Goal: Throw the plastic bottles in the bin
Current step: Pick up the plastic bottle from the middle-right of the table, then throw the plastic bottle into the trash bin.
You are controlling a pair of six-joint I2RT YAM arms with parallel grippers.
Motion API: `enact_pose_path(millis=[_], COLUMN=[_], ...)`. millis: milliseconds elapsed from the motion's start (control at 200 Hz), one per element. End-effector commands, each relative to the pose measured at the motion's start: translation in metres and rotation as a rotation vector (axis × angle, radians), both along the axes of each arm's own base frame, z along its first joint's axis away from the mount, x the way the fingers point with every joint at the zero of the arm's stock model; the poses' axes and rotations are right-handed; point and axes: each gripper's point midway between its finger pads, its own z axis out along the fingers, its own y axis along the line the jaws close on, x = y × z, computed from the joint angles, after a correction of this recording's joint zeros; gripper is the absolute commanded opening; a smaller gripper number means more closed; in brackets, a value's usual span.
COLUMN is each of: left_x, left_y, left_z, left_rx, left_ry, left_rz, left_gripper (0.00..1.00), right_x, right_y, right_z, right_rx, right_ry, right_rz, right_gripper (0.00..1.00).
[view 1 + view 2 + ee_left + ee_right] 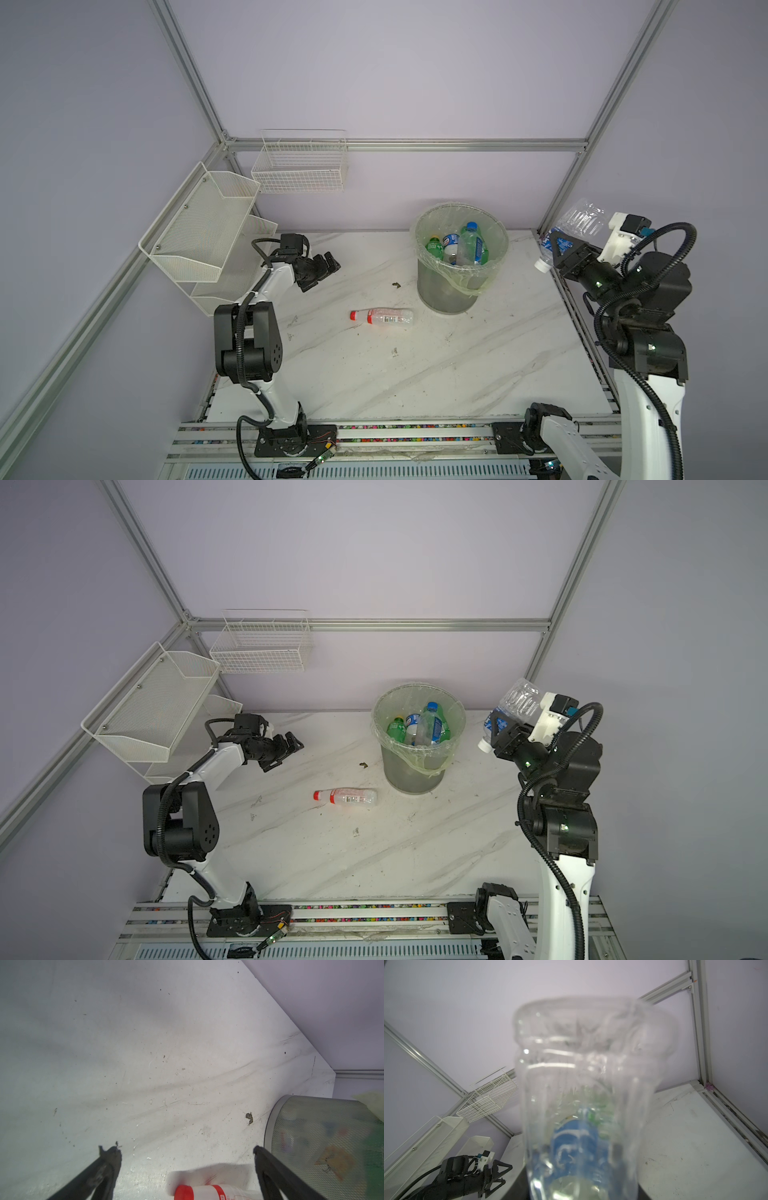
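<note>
Right jaws are clamped on a clear blue-labelled bottle [577, 224], which is held tilted with its white cap downward, beside the bin [440, 291] and above the right edge of the bench [457, 374]. Several bottles [471, 247], green and blue-capped ones among them, are seen inside the bin. A red-capped bottle [384, 316] is laid on its side on the bench, near the bin's foot. Left jaws are spread wide and empty above the bench, near that bottle.

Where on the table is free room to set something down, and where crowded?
The widest bare patch of table lies between the red-capped bottle and the front rail. The stretch between the left gripper and the bin is bare too. Crowded: the narrow gap from bottle to bin.
</note>
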Motion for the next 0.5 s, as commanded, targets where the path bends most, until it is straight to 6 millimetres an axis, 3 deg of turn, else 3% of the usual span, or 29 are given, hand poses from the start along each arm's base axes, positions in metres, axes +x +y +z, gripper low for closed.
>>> enact_pose_path(millis=[0,105,250,365,495], left_x=[0.020,0.020,0.020,0.020,0.020], left_y=[0.004,0.004,0.004,0.004,0.004], left_z=[0.039,0.036,0.034,0.034,0.034], left_rx=[0.021,0.021,0.019,0.016,0.018], left_ry=[-0.109,-0.104,-0.099,-0.099,-0.098], left_rz=[-0.011,-0.011,-0.011,-0.011,-0.011], left_gripper=[1.00,1.00,1.00,1.00,1.00], right_x=[-0.020,-0.043,-0.056,-0.056,-0.041], right_y=[0.021,0.029,0.034,0.035,0.037], right_z=[0.008,0.009,0.001,-0.003,-0.005], right_rx=[-0.041,-0.041,-0.053,-0.048,-0.004], right_ry=[-0.080,-0.132,-0.135,-0.116,-0.071], right_rz=[0.107,0.143,0.159,0.165,0.198], right_gripper=[0.34,0.35,0.36,0.37,0.39])
